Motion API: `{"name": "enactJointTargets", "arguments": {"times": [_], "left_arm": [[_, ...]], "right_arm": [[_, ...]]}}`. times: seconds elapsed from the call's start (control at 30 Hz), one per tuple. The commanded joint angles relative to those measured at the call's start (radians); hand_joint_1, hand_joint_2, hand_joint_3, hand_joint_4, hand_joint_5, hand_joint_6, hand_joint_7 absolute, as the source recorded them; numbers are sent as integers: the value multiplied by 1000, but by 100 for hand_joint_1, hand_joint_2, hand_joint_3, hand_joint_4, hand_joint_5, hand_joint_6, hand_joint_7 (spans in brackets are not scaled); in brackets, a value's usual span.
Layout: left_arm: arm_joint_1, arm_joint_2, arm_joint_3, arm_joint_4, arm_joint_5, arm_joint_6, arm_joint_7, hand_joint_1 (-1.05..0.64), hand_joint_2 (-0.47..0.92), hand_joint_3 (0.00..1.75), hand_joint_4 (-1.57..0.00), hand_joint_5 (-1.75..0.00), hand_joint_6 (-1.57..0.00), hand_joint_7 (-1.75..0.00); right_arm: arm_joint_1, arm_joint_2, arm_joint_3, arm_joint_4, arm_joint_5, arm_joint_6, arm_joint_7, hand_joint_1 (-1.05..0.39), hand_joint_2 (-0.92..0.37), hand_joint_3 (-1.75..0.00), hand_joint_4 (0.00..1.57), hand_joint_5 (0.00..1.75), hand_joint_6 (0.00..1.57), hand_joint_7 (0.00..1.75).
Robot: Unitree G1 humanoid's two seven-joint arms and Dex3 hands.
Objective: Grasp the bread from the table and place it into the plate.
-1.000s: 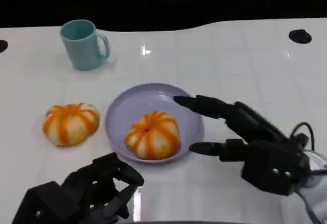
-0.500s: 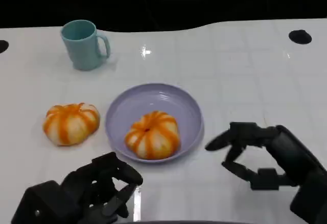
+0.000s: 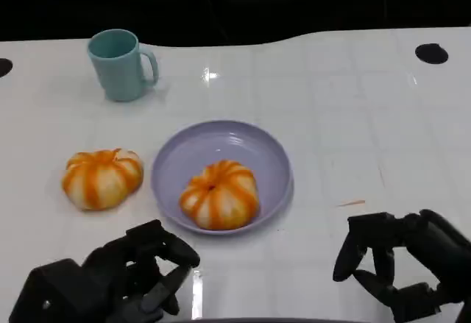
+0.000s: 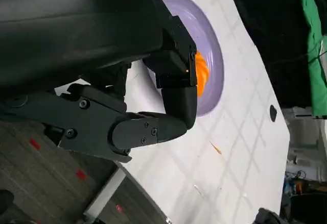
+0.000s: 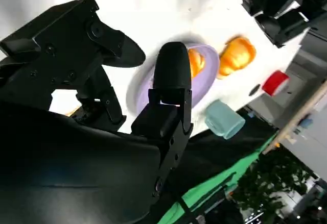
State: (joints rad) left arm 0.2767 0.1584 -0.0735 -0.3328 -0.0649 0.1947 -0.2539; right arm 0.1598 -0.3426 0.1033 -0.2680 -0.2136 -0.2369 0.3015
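Note:
One orange-striped bread point(image 3: 219, 194) lies in the lavender plate point(image 3: 171, 162) at the table's middle. A second striped bread point(image 3: 101, 177) sits on the table to the plate's left. My right hand point(image 3: 403, 264) hangs low near the front edge, right of the plate, fingers loosely bent and holding nothing. Near the front edge on the other side, my left hand point(image 3: 121, 282) rests below the table bread, also holding nothing. The right wrist view has the plate point(image 5: 205, 78), both breads point(image 5: 195, 60) point(image 5: 236, 54) and my left hand point(image 5: 281, 4) past my right hand's fingers point(image 5: 171, 76).
A teal mug point(image 3: 121, 64) stands at the back left, handle to the right. A black round spot point(image 3: 431, 53) marks the far right of the white table. A small orange crumb point(image 3: 352, 204) lies right of the plate.
My right hand has drawn back from the plate's right rim toward the front edge and curled its fingers in. The bread stays in the plate. My left hand has barely moved.

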Motion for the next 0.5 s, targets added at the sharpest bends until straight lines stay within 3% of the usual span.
{"name": "enactJointTargets", "arguments": {"times": [0.03, 0.5], "left_arm": [[3, 20, 15, -9, -15, -3, -14, -42, 92, 47, -63, -175, -58, -133], [7, 27, 23, 6, -14, -27, -18, -38, 92, 46, -63, -175, -58, -133]], "right_arm": [[12, -2, -11, -4, -20, 9, -24, 3, -44, -111, 86, 175, 85, 117], [-2, 15, 12, 120, -109, -117, -137, 1, -35, -116, 91, 175, 87, 122]]}}
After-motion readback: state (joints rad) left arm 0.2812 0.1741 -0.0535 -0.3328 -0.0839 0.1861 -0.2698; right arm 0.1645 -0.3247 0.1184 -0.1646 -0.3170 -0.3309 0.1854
